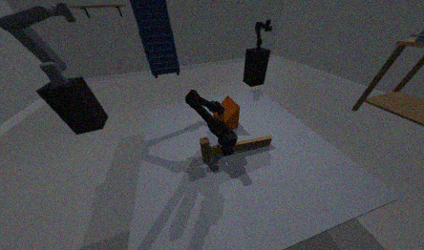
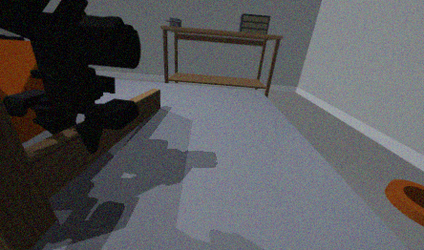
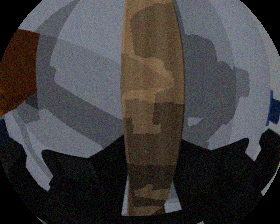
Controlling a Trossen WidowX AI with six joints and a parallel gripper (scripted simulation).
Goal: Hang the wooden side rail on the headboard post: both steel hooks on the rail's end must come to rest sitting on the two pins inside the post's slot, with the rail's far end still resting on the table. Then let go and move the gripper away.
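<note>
The wooden side rail (image 1: 258, 143) (image 2: 152, 101) (image 3: 153, 75) runs from the post out to its far end, which is low at the table surface; whether it touches cannot be told for sure. The headboard post (image 1: 205, 150) (image 2: 16, 190) stands upright at the rail's near end. My gripper (image 1: 227, 152) (image 2: 78, 134) (image 3: 145, 136) is shut on the rail, a finger on each side, not far from the post. The rail's near end is at or very close to the post. The hooks, the slot and the pins are hidden or too dark to make out.
An orange block (image 1: 228, 115) (image 2: 16, 75) (image 3: 17, 70) stands behind the rail, beside the arm. An orange ring (image 2: 397, 195) lies at the far right in the exterior view. A wooden workbench (image 2: 217, 32) and a blue rack (image 1: 155, 37) stand farther off.
</note>
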